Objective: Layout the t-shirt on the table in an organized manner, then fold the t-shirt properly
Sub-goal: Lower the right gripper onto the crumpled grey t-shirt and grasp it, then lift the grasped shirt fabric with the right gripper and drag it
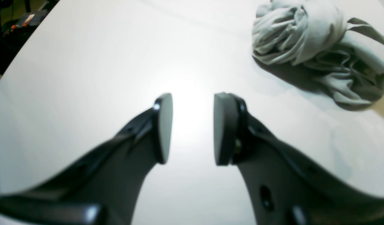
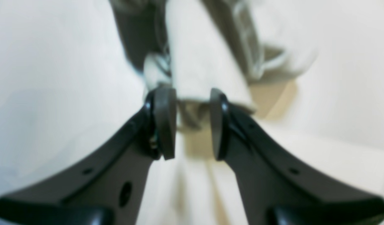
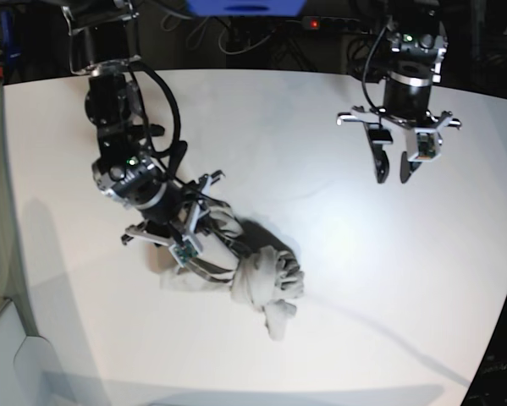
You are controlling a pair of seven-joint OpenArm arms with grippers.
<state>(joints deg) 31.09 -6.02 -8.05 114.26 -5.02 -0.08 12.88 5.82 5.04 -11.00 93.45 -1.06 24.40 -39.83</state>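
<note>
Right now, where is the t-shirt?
In the base view the t-shirt lies bunched on the table, left of centre, at the right gripper; the left gripper hovers apart.

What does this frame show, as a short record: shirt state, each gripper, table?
t-shirt: crumpled in a heap, not laid out, no fold done
right gripper: low at the heap, jaws parted around a fold of cloth, no closed grip visible
left gripper: open, empty, above bare table, apart from the shirt
table: white, holds only the shirt
task stage: layout not yet begun
</note>
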